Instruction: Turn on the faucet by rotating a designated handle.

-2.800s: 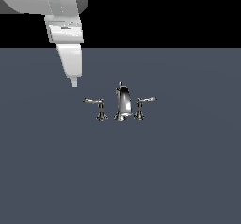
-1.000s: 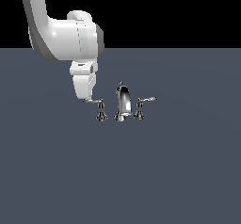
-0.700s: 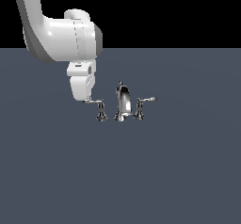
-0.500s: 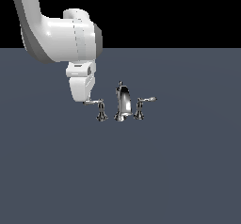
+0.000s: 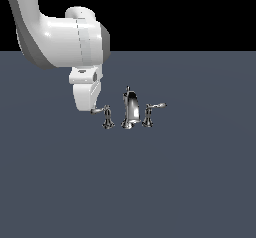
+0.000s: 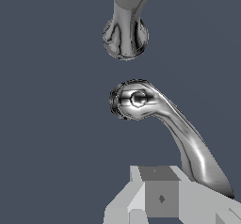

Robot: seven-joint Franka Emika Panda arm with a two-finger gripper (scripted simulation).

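The counter (image 5: 150, 182) was a flat, matte slate-grey plane, and beyond its far edge there was only black. The faucet (image 5: 129, 109) stood on it towards the far side, a small three-piece set in mirror-bright chrome: a tall curved spout with a knob on top and a lever handle on each side. The handle (image 5: 103, 115) I was working was the one at the exterior view's left, a thin tapered lever on a short flared post. My gripper (image 5: 88, 102) hung just left of that post, with the lever's free tip right at its lower end. In the wrist view the lever (image 6: 181, 133) curved from its round hub towards my white finger (image 6: 157, 195), apparently touching. I could not tell how far my gripper was open.
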